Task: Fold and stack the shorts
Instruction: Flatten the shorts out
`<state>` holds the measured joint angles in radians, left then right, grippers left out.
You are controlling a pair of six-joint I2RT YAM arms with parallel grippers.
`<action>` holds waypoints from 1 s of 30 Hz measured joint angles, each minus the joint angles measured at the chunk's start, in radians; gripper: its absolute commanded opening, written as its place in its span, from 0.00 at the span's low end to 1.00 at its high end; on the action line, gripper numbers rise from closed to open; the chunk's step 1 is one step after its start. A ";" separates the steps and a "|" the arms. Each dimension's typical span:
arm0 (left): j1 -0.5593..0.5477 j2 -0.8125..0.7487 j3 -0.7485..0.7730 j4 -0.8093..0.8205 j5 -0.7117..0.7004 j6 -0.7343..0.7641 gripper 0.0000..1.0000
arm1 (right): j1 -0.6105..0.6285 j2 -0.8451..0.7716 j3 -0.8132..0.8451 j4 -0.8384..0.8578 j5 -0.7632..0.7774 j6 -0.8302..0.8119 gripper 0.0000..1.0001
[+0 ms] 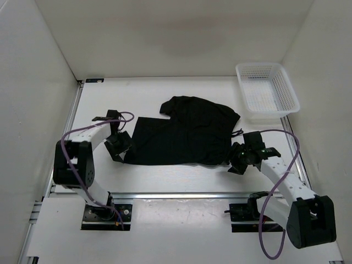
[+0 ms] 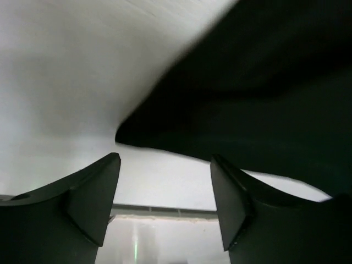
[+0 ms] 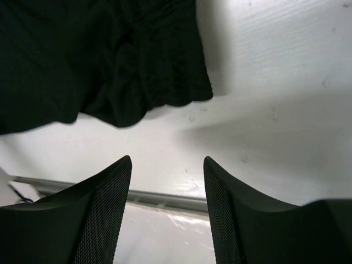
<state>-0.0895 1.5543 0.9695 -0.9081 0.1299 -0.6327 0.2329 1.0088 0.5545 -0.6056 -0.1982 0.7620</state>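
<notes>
The shorts [image 1: 184,132] lay partly folded at the middle of the table [image 1: 165,179], the left pincer [image 2: 165,162] and right pincer [image 3: 168,160] both agape and empty beside their near corners.

Left arm [image 1: 92,137] and right arm [image 1: 281,175]: white links, black joints, purple cables [image 1: 259,231]; right gripper [image 3: 166,165] fingers [image 3: 104,220] dark, mesh-textured.

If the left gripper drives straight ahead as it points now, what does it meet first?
Probably the shorts: their edge lies just ahead of the open left gripper, past a strip of bare table. Tilted downward, it might touch the table first; depth is unclear.
</notes>
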 measured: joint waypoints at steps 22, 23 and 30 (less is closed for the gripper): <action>-0.023 0.109 0.041 0.027 -0.070 -0.008 0.10 | -0.036 0.258 0.048 0.192 0.121 -0.063 0.51; -0.023 0.095 0.041 0.023 -0.072 -0.008 0.10 | -0.036 0.258 0.053 0.188 0.129 -0.063 0.56; -0.028 0.042 0.053 -0.004 -0.086 -0.008 0.10 | -0.035 0.262 0.079 0.197 0.183 -0.100 0.37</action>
<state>-0.1177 1.5963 1.0225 -0.9123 0.0437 -0.6407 0.1978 1.2709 0.6338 -0.4088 -0.0147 0.6621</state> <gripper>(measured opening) 0.128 0.486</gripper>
